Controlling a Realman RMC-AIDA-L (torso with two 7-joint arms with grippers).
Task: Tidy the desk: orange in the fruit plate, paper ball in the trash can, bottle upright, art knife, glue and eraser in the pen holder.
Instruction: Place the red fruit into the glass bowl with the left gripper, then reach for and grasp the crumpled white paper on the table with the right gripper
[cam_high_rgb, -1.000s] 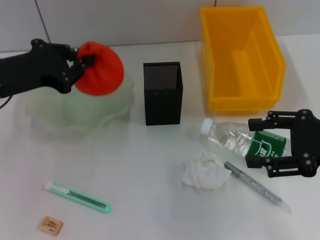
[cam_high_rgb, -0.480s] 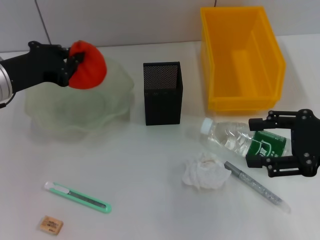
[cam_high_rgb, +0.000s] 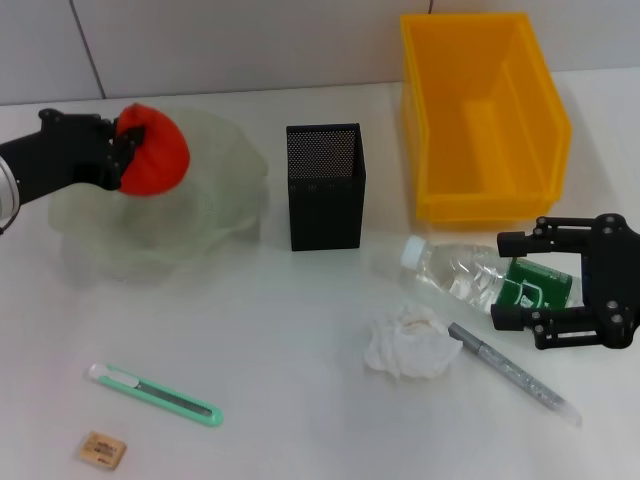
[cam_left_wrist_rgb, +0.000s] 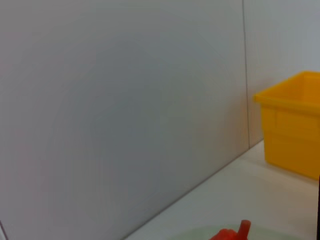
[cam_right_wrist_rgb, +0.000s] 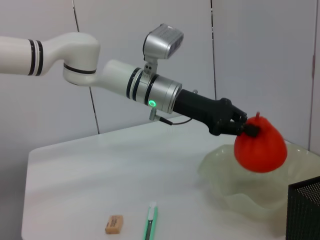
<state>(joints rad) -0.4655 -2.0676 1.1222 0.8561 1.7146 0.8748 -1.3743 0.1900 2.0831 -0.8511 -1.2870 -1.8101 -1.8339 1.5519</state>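
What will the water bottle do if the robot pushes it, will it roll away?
Probably yes. The bottle lies on its side on the smooth table and looks round, so a sideways nudge would likely roll it. It looks clear and mostly empty, so likely light and a bit squashy. The right gripper hovers open well above its labelled end, too high to stop it rolling far.
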